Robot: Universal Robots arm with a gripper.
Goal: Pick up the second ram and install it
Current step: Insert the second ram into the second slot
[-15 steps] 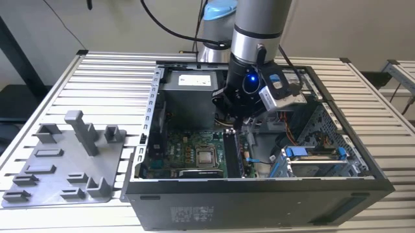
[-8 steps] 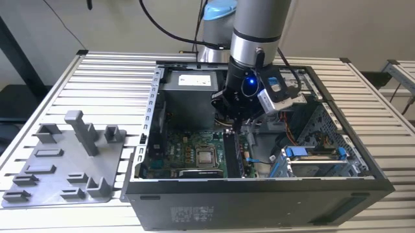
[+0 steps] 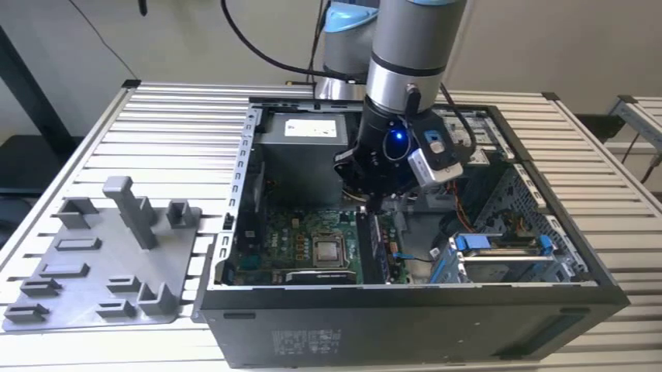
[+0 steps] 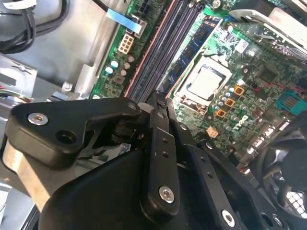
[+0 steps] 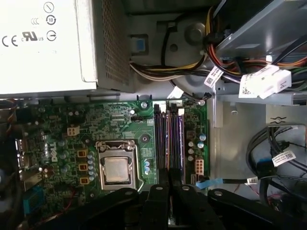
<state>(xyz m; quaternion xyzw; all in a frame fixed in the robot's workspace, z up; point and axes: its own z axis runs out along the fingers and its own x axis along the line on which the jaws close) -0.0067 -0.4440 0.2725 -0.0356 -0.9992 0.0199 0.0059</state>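
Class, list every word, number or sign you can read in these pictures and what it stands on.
Power supply label: round symbols, CE, a UL mark and a circled 10, no whole words.
White cable tags: print too small to read.
Case sticker: blurred, unreadable.

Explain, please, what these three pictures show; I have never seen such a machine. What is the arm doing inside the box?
The exterior view shows a robot arm reaching into an open computer case lying on a slatted table. Its gripper is down over the motherboard. On the exterior view's left lies a grey plastic holder. Both wrist views come from cameras on the arm, looking past the black gripper at the memory slots beside the processor. The gripper seems closed on a thin upright stick, the second ram, at the slots.
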